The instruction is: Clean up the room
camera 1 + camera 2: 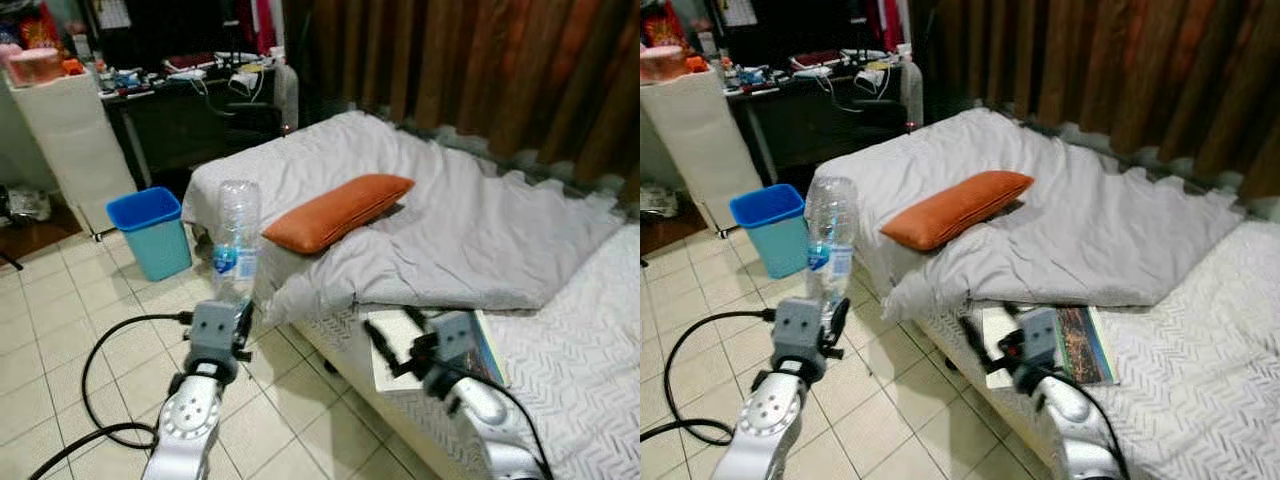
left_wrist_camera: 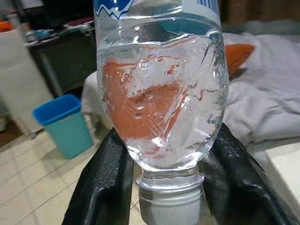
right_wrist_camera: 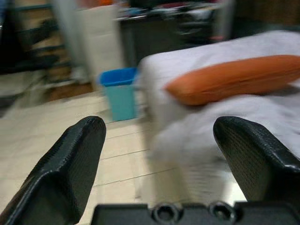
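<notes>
While a clear, crumpled plastic water bottle (image 1: 236, 240) with a blue-and-white label is being held upside down above the pale tiled floor (image 1: 70, 330), its white cap is pointing down toward the wrist. The left gripper (image 1: 232, 318) is being kept closed on the bottle's neck and shoulder, with the jaws pressed against both sides, as is shown in the left wrist view. A small blue plastic wastebasket (image 1: 148, 231) is standing on the floor beyond the bottle, near the foot of the bed (image 1: 560, 340) and beside a tall white cabinet (image 1: 70, 140). An oblong orange pillow (image 1: 335, 211) is lying on a rumpled grey blanket (image 1: 470, 230) on the bed. The right gripper (image 1: 400, 340) is being held over the edge of the mattress with its jaws spread wide and nothing between them, just above a flat book (image 1: 1065, 345) with a dark picture cover. A dark cluttered bench (image 1: 190, 85) is standing against the far wall, left of brown curtains (image 1: 480, 70). A black cable (image 1: 100, 370) is looped beside the left arm.
</notes>
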Controlling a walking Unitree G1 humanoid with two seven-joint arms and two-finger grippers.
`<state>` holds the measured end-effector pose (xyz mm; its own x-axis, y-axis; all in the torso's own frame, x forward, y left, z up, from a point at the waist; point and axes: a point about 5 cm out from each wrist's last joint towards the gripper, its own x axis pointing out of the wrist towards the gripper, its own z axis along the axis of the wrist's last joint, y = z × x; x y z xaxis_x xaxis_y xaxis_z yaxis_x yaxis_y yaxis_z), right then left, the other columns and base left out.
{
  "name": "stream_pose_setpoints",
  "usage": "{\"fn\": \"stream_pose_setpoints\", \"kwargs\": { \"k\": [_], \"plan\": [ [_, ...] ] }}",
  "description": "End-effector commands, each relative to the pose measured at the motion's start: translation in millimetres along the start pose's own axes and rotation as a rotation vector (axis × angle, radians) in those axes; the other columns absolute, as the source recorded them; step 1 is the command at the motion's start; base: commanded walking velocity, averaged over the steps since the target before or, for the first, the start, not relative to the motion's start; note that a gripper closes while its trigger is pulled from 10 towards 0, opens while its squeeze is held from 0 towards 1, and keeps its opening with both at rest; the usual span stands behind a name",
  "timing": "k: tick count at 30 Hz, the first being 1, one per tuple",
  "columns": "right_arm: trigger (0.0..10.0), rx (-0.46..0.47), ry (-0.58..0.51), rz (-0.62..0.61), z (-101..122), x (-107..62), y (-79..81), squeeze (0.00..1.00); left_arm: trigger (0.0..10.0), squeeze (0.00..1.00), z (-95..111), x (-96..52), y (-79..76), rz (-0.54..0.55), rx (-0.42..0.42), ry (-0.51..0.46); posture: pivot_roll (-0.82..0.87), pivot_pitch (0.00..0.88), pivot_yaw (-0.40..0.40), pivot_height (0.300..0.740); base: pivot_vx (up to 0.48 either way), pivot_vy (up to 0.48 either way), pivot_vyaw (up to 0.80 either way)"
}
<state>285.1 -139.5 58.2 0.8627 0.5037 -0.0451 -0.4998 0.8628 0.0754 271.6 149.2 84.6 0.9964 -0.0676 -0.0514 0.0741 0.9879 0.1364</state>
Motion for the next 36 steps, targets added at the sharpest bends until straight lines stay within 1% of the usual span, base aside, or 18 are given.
{"fn": "stream_pose_setpoints", "kwargs": {
  "k": [1,4,5,8,10,14,16,18,20,22,26,28,31,36],
  "plan": [
    [10.0,0.006,0.008,0.008,2.0,2.1,-2.1,0.00,10.0,0.00,13.1,1.0,-2.5,-0.003,0.021,-0.069,0.08,0.000,0.015,0.740,0.000,0.000,0.51],
    [10.0,0.014,0.006,-0.014,2.8,3.8,-5.7,0.00,10.0,0.00,14.3,1.2,-0.3,0.007,0.014,-0.077,0.09,0.000,0.012,0.740,0.000,0.000,0.51],
    [10.0,0.032,0.006,-0.018,2.7,4.6,-7.2,0.00,10.0,0.00,15.4,0.9,1.6,0.015,0.024,-0.083,0.10,0.000,0.001,0.740,0.000,0.000,0.51],
    [10.0,0.056,0.012,-0.020,2.9,5.8,-10.7,0.00,10.0,0.00,20.5,-1.4,2.4,0.011,0.011,-0.122,0.11,0.000,-0.004,0.740,0.000,0.000,0.50],
    [10.0,0.061,0.020,-0.011,1.8,5.5,-10.4,0.00,10.0,0.00,22.3,-3.3,2.5,0.013,0.008,-0.135,0.11,0.000,-0.009,0.740,0.339,0.000,0.50],
    [10.0,0.077,0.034,-0.025,-1.2,3.6,-13.4,0.00,10.0,0.00,21.3,-6.3,2.4,0.015,-0.013,-0.134,0.12,0.000,-0.012,0.740,0.480,0.000,0.50],
    [10.0,0.082,0.037,-0.042,-3.0,1.7,-16.2,0.00,10.0,0.00,18.0,-7.2,3.9,0.036,-0.045,-0.113,0.11,0.000,-0.011,0.740,0.480,0.000,0.50],
    [10.0,0.080,0.030,-0.057,-2.4,1.5,-17.3,0.00,10.0,0.00,16.6,-6.8,5.5,0.047,-0.054,-0.104,0.11,0.000,-0.011,0.740,0.480,0.000,0.48],
    [10.0,0.063,0.039,-0.096,-1.5,3.2,-20.4,0.00,10.0,0.00,14.6,-5.9,9.1,0.059,-0.072,-0.094,0.11,0.000,-0.007,0.740,0.467,0.000,0.00],
    [10.0,0.051,0.032,-0.137,1.6,4.8,-24.8,0.00,10.0,0.00,13.9,-5.5,9.5,0.053,-0.083,-0.092,0.10,0.000,-0.004,0.740,0.458,0.000,0.00],
    [10.0,0.069,0.002,-0.146,5.1,4.3,-27.4,0.00,10.0,0.00,14.2,-6.0,7.7,0.045,-0.067,-0.094,0.10,0.000,-0.002,0.740,0.449,0.000,0.16],
    [10.0,0.043,0.015,-0.144,4.5,4.9,-26.9,0.00,10.0,0.00,13.6,-5.2,9.6,0.050,-0.071,-0.093,0.10,0.000,-0.003,0.740,0.446,0.000,0.63],
    [10.0,0.032,0.007,-0.146,5.7,6.9,-24.2,0.00,10.0,0.00,13.1,-4.8,13.2,0.060,-0.074,-0.092,0.11,0.000,-0.005,0.740,0.446,0.000,0.55],
    [10.0,0.030,0.005,-0.149,6.0,8.6,-22.7,0.00,10.0,0.00,14.6,-5.7,12.4,0.058,-0.054,-0.103,0.11,0.000,-0.008,0.740,0.446,0.000,0.00]
  ]
}}
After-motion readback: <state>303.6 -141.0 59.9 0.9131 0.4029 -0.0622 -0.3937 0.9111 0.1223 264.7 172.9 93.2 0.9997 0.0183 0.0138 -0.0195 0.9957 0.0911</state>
